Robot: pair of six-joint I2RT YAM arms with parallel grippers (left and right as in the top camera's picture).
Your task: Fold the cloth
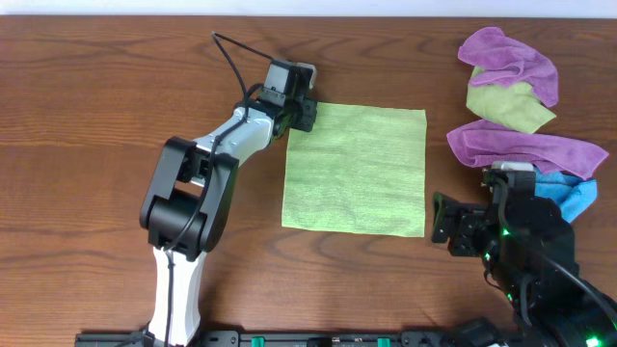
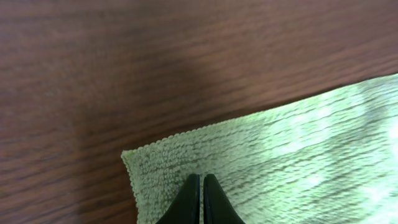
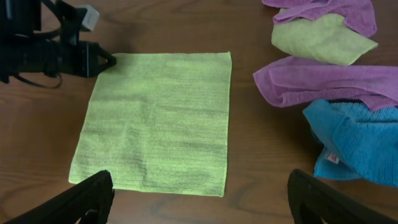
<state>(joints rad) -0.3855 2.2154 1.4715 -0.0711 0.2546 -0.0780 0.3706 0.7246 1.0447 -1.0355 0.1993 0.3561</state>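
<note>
The lime-green cloth (image 1: 357, 169) lies flat and spread square on the wooden table; it also shows in the left wrist view (image 2: 298, 155) and the right wrist view (image 3: 161, 118). My left gripper (image 1: 310, 115) is at its far left corner. Its fingers (image 2: 202, 177) are closed together on the cloth just inside that corner, which still lies flat. My right gripper (image 1: 439, 220) is open and empty, just off the cloth's near right corner, with its fingers (image 3: 200, 180) spread wide above the table. A small tag shows on the blue cloth.
A pile of other cloths lies at the right: a purple one (image 1: 511, 60), a duller olive-green one (image 1: 509, 104), another purple one (image 1: 525, 146) and a blue one (image 1: 569, 193) beside my right arm. Bare wood lies left of the cloth.
</note>
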